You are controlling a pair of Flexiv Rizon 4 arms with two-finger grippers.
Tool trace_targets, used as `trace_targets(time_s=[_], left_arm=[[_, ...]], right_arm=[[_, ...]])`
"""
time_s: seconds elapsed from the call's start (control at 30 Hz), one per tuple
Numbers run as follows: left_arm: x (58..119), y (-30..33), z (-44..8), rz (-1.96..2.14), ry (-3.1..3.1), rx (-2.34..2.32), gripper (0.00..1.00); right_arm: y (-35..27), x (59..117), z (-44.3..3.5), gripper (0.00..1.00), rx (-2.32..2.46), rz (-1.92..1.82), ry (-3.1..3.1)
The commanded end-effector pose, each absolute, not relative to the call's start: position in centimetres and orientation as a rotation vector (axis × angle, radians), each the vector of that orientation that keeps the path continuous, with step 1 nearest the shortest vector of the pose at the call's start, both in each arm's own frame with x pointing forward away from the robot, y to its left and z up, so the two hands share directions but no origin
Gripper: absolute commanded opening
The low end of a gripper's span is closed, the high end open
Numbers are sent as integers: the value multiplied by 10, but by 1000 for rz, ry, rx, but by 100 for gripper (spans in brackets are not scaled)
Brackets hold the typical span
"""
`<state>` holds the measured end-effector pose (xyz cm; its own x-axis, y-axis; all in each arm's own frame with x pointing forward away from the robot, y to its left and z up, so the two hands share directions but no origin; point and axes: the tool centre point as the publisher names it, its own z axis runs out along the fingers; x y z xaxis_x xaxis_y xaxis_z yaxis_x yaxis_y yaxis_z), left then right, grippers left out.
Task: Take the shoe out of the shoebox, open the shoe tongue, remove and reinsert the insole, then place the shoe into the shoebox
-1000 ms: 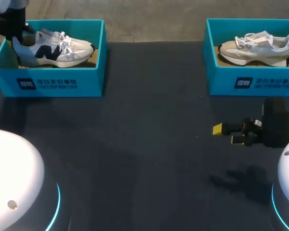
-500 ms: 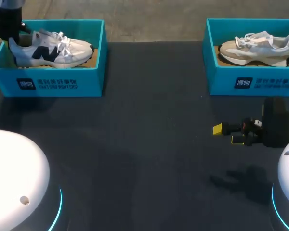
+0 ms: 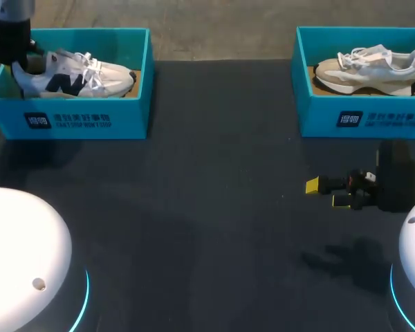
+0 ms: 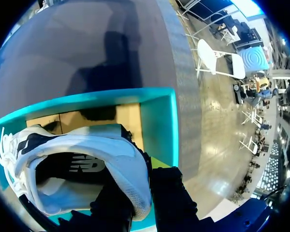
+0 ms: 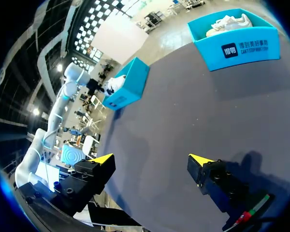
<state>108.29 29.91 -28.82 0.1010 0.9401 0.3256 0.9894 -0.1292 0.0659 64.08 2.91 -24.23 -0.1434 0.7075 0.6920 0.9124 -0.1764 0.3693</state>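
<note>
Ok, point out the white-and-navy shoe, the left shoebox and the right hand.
white-and-navy shoe point(image 3: 79, 77), head view, on its side panel.
left shoebox point(image 3: 69, 119), head view, on its front wall.
right hand point(image 5: 150, 158), right wrist view, midway between its yellow tips.

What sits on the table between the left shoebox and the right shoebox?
Nothing. In the head view, only bare dark table runs between the left shoebox and the right shoebox.
</note>
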Motion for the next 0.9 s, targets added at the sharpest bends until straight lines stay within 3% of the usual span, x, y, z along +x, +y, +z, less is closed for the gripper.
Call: trace_targets(time_s=[0.03,0.9], left_arm=[[1081,300,-290,-439,-1958,-2197,0],[1081,301,-327,-409,-1963,-2126,0]], right_arm=[[28,637,-240,100,-1877,-1223,-1838],[28,637,-240,100,-1877,-1223,-1838]])
